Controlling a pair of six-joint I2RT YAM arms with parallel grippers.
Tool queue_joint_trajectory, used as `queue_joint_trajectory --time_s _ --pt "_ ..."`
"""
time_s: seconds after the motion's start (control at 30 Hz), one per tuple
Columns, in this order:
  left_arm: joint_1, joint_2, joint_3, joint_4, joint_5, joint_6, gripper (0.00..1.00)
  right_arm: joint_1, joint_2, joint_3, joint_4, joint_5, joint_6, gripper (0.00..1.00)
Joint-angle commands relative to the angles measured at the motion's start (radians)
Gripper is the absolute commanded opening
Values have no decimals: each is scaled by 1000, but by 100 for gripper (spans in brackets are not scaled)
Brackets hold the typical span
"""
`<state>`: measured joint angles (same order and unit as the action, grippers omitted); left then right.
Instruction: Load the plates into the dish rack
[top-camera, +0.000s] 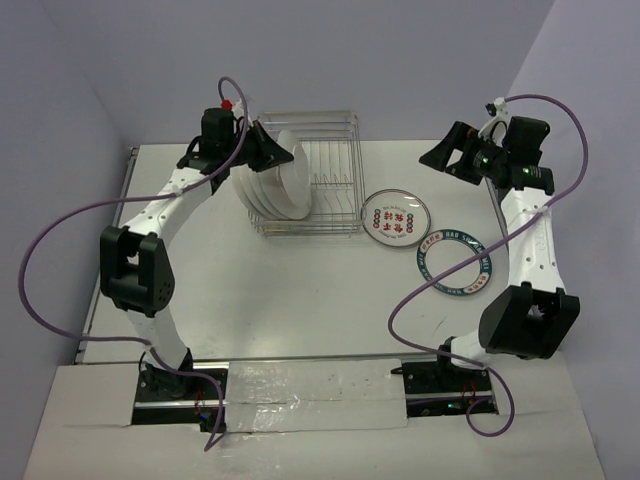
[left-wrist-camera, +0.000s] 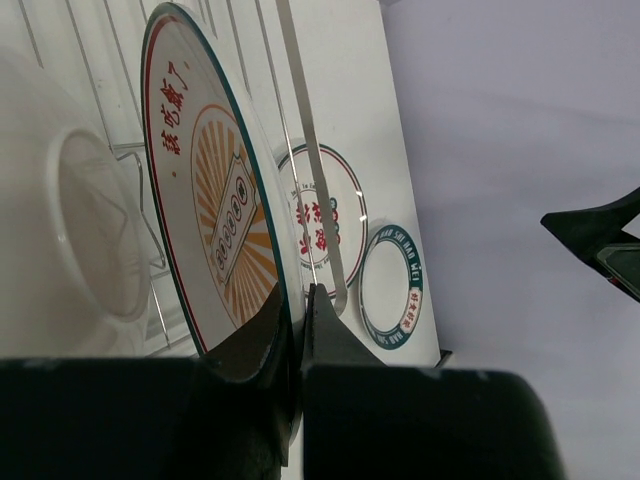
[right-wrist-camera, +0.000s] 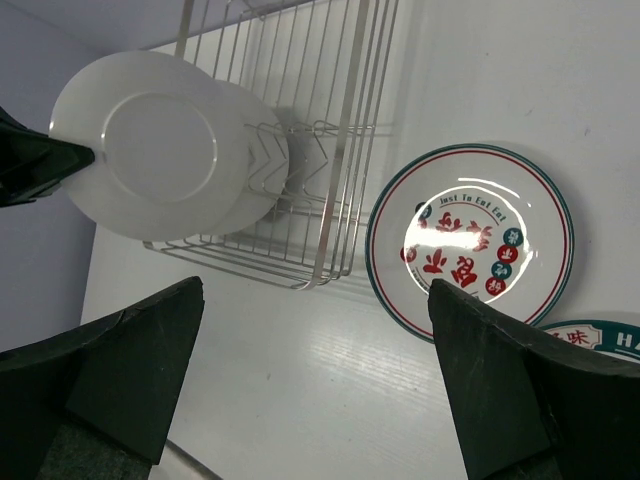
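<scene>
The silver wire dish rack (top-camera: 340, 190) stands at the back centre. Several white plates stand upright in its left end. My left gripper (top-camera: 273, 150) is shut on the rim of an upright plate (top-camera: 297, 175) above the rack; the left wrist view shows its orange sunburst face (left-wrist-camera: 215, 200) pinched between the fingers (left-wrist-camera: 298, 300). Two plates lie flat right of the rack: one with red characters (top-camera: 396, 217) and a teal-ringed one (top-camera: 456, 262). My right gripper (top-camera: 442, 158) is open and empty, above the table beyond them. The right wrist view shows the held plate's white underside (right-wrist-camera: 150, 145).
Blue walls close in the table at the back and sides. The rack's right half (right-wrist-camera: 340, 130) holds no plates. A purple cable hangs from each arm. Bare tabletop (right-wrist-camera: 330, 380) lies under my right gripper (right-wrist-camera: 315, 370), to the right of the rack.
</scene>
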<state>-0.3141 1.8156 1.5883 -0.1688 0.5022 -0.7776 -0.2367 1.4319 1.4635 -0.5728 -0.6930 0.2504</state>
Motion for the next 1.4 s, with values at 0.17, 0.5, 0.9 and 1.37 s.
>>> queue_joint_trajectory --time_s 0.17,0.5,0.9,1.37 --pt "1 33 44 43 13 9 10 -10 44 17 -10 -30 -33 100" --pt "1 47 64 22 -10 21 31 -12 67 1 -10 -19 -69 100" --pt "1 -25 295 -211 -315 317 88 -13 180 31 -62 136 -235 100" --pt "-19 -214 279 -233 -100 681 99 -13 553 205 -232 190 -536 64"
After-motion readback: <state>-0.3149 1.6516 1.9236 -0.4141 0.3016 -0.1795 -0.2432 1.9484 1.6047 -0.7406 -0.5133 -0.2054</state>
